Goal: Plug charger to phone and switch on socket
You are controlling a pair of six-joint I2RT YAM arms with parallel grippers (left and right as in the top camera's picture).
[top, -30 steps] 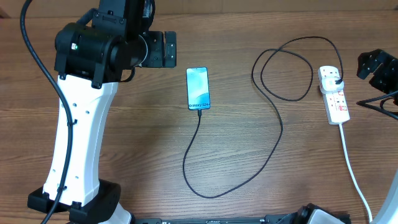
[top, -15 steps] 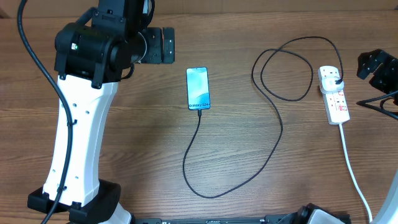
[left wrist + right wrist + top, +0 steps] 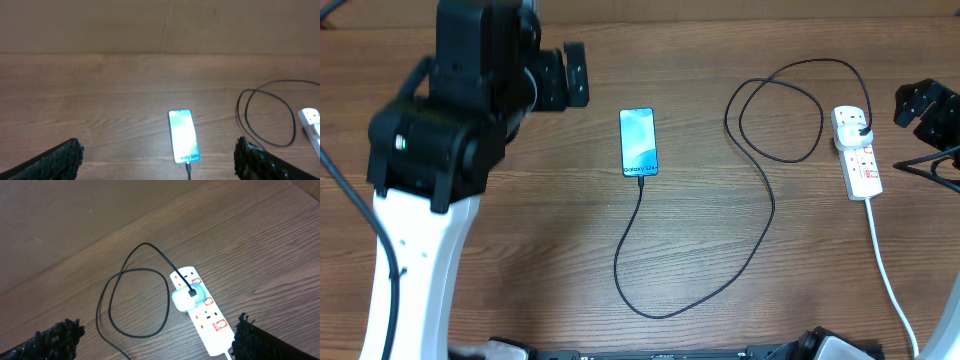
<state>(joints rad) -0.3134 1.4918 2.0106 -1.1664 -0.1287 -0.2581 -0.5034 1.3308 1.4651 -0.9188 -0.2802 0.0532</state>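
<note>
The phone lies flat at the table's middle, its screen glowing light blue; it also shows in the left wrist view. The charger, a thin black cable, runs from the phone's lower end, loops across the table and ends at a white adapter plugged into the socket. The socket also shows in the right wrist view. My left gripper is open and empty, left of and beyond the phone. My right gripper is open and empty, right of the socket.
The socket's white cord runs toward the table's front right edge. The cable's loop lies left of the socket. My left arm's white body stands over the table's left side.
My left arm has drawn back to the left and its gripper has moved slightly away from the phone. The phone, cable, socket and right arm have not moved.
</note>
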